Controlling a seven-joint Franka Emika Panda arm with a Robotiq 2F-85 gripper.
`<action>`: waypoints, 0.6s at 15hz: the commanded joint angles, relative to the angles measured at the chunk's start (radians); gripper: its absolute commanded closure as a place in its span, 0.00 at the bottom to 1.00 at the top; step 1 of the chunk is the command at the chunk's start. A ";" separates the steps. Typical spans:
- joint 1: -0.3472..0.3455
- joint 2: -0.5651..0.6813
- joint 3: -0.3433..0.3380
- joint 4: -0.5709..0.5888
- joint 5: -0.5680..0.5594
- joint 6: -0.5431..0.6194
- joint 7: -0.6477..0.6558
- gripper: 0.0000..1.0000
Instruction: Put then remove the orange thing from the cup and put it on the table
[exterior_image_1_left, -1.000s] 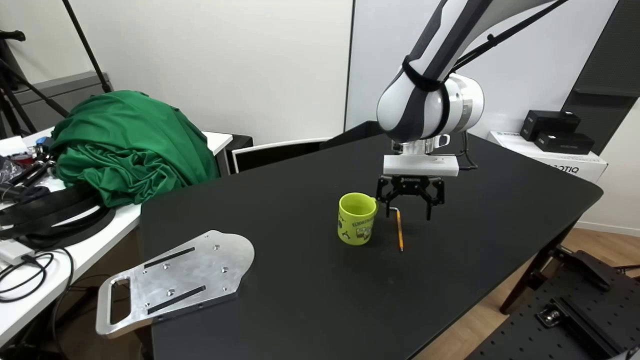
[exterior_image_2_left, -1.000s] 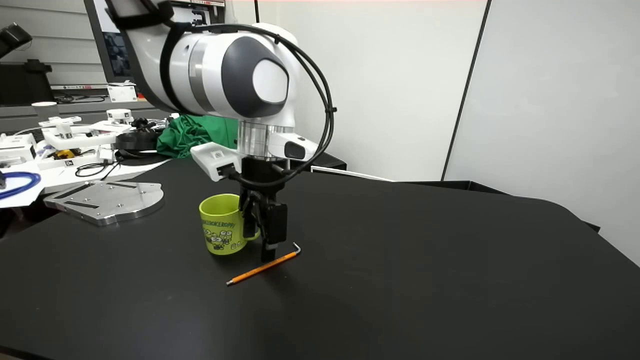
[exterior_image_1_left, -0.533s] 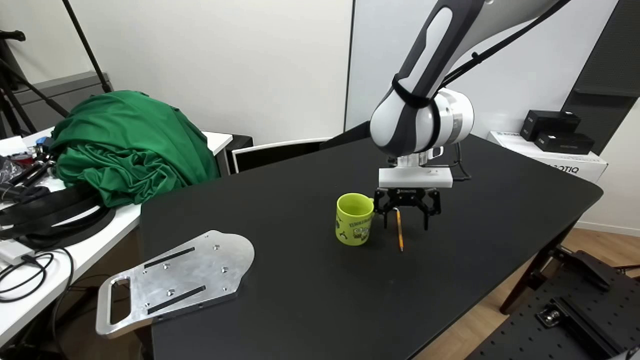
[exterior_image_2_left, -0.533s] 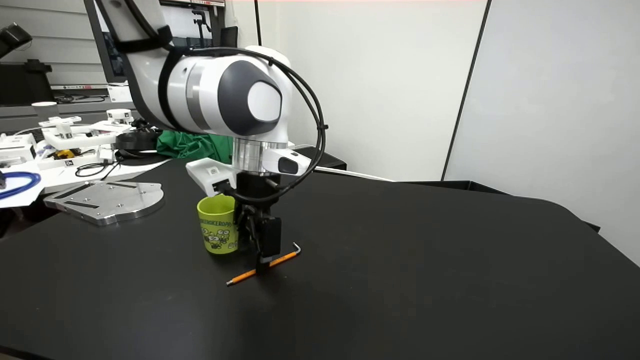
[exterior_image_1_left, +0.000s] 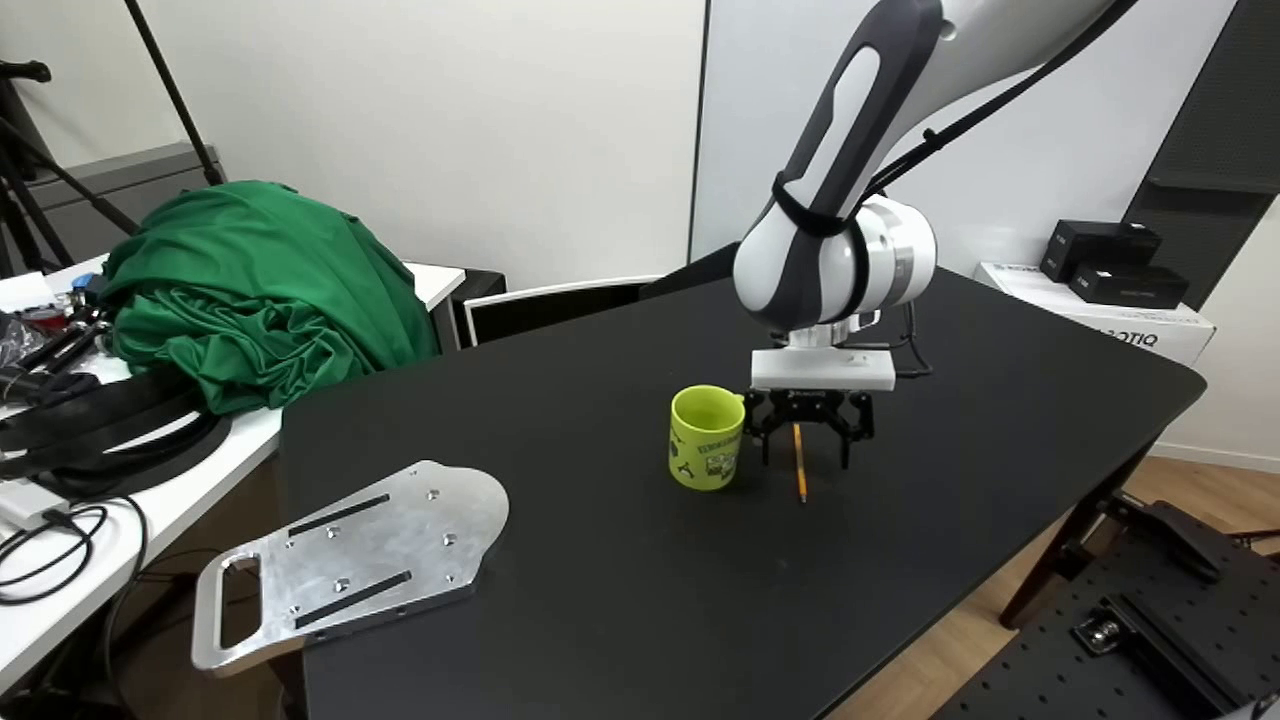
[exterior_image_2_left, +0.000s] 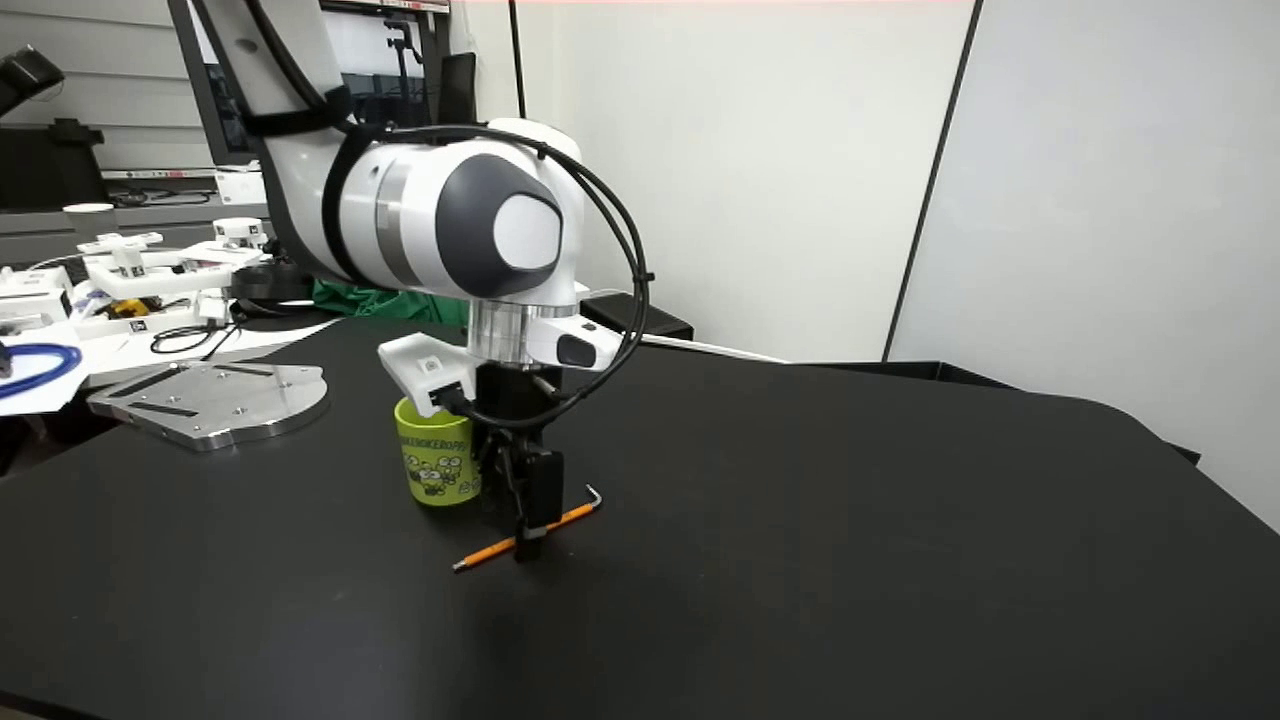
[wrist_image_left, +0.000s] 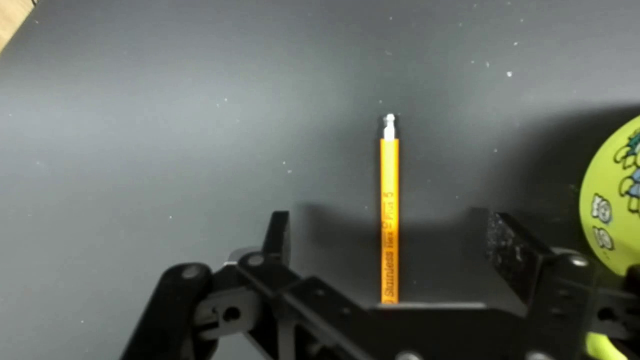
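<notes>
Currently: black two-jawed gripper (exterior_image_1_left: 806, 461), spread wide; between its jaws, apart from both, thin straight orange metal-tipped stick (wrist_image_left: 389, 210), flat on matte black table (exterior_image_2_left: 850, 560); just beside the gripper, upright, small lime-green printed mug (exterior_image_1_left: 706, 445).

End effector (exterior_image_1_left: 805, 465) lower, nearer the table (exterior_image_1_left: 600, 580), cup (exterior_image_1_left: 704, 445) shifted (only slightly) away from the orange stick (exterior_image_1_left: 801, 482)

Table (exterior_image_1_left: 620, 545) in both exterior views, wrist view close, downward
</notes>
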 joint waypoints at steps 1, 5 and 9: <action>0.007 0.025 0.003 0.001 0.034 0.080 -0.027 0.00; 0.024 0.044 -0.009 -0.006 0.037 0.135 -0.032 0.00; 0.049 0.046 -0.029 -0.019 0.024 0.176 -0.033 0.00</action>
